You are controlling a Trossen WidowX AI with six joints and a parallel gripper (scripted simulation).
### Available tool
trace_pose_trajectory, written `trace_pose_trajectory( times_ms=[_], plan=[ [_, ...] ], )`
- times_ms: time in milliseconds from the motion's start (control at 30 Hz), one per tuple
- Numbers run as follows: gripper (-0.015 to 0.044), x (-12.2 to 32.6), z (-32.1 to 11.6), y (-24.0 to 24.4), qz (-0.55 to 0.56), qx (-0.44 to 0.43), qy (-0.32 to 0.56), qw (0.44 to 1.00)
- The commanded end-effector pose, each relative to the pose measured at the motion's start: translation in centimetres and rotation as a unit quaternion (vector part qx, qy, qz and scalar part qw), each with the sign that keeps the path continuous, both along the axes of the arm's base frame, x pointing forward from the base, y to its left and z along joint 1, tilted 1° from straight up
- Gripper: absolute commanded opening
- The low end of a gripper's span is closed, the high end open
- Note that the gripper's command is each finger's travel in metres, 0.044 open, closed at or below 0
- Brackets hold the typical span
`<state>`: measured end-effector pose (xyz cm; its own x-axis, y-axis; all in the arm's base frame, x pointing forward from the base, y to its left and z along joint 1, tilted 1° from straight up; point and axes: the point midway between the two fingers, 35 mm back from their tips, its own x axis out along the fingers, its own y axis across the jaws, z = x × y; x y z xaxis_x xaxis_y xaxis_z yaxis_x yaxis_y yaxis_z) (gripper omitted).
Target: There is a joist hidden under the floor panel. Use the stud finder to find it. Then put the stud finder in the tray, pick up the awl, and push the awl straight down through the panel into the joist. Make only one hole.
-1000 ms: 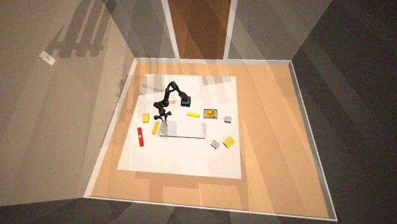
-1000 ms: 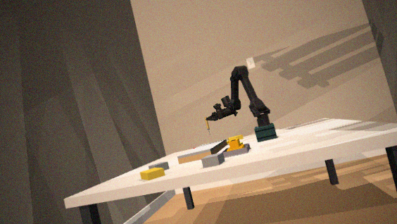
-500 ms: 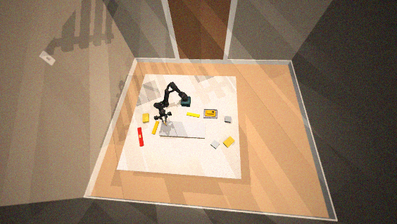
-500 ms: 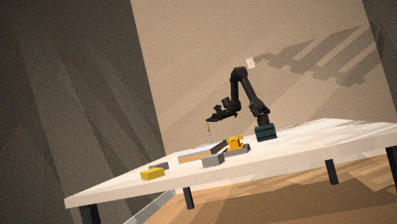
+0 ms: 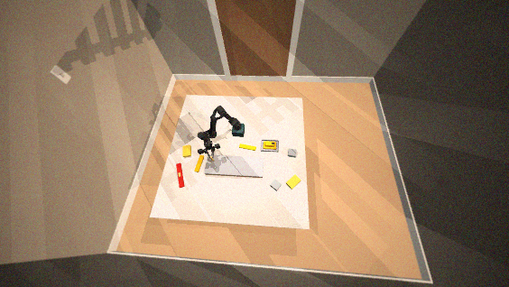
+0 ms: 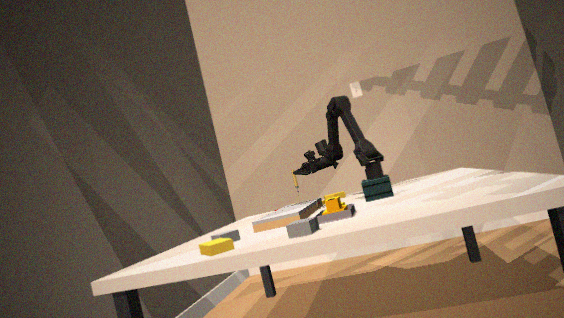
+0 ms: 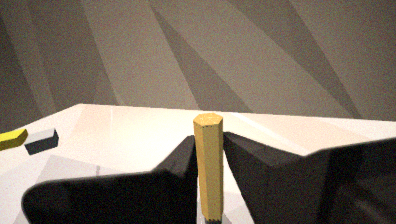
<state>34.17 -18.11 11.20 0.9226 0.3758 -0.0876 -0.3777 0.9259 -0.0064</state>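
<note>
My gripper (image 6: 296,173) (image 7: 208,140) is shut on the awl. The awl (image 6: 296,180) (image 7: 210,167) has a yellow-orange handle and hangs nearly upright, with its tip down and clear above the panel in the exterior view. In the top view the gripper (image 5: 211,156) is over the left end of the grey floor panel (image 5: 241,168) (image 6: 280,218). The yellow stud finder (image 5: 270,144) (image 6: 333,203) sits in the grey tray (image 5: 263,149) (image 6: 337,216), right of and behind the panel. The joist is hidden under the panel.
A red level (image 5: 180,175), an orange bar (image 5: 198,163) and a yellow block (image 5: 187,151) lie left of the panel. A yellow bar (image 5: 247,147) lies behind it. Grey blocks (image 5: 292,152) (image 5: 275,185) and another yellow block (image 5: 293,181) (image 6: 216,246) lie to the right.
</note>
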Motion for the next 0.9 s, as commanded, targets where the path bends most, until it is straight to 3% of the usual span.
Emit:
trace_pose_trajectory(
  times_ms=[0, 867],
  plan=[
    [0.0000, 0.0, -0.4, 0.0, -0.001, 0.003, 0.002, 1.000],
    [0.0000, 0.0, -2.1, 0.1, -0.001, 0.003, 0.002, 1.000]
  ],
)
